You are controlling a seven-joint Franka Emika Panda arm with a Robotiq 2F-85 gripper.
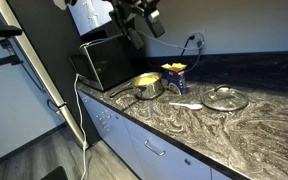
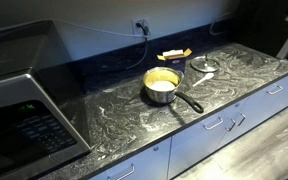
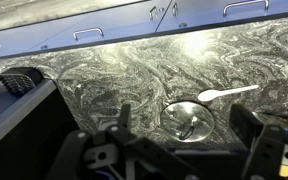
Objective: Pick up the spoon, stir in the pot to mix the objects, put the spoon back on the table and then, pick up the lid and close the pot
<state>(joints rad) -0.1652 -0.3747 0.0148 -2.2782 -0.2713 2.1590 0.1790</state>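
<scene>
Gripper: your gripper [image 3: 182, 118] is spread wide and has hold of nothing; in the wrist view its two fingers [image 3: 124, 122] stand well apart at the bottom edge, and in an exterior view you see it hanging high above the table [image 1: 184, 135]
Microwave: a dark microwave [image 1: 104, 62] sits at the left end of the table, near the pot
Pot: the steel pot [image 1: 147, 87] stands upright and uncovered just right of the microwave; its long handle [image 2: 191, 103] points toward the front edge
Yellow pieces: a yellow mass [image 1: 146, 80] fills the inside of the pot
Box: a blue box [image 1: 174, 75] with a yellow top stands behind the pot, toward the wall
Spoon: the white spoon [image 1: 187, 104] lies flat on the table between pot and lid, touching neither; your wrist view shows it just beside the lid
Lid: the glass lid [image 1: 225, 98] rests flat on the table, knob up, right of the spoon and apart from the pot
Drawers: pale drawers [image 1: 149, 150] run below the table's front edge
</scene>
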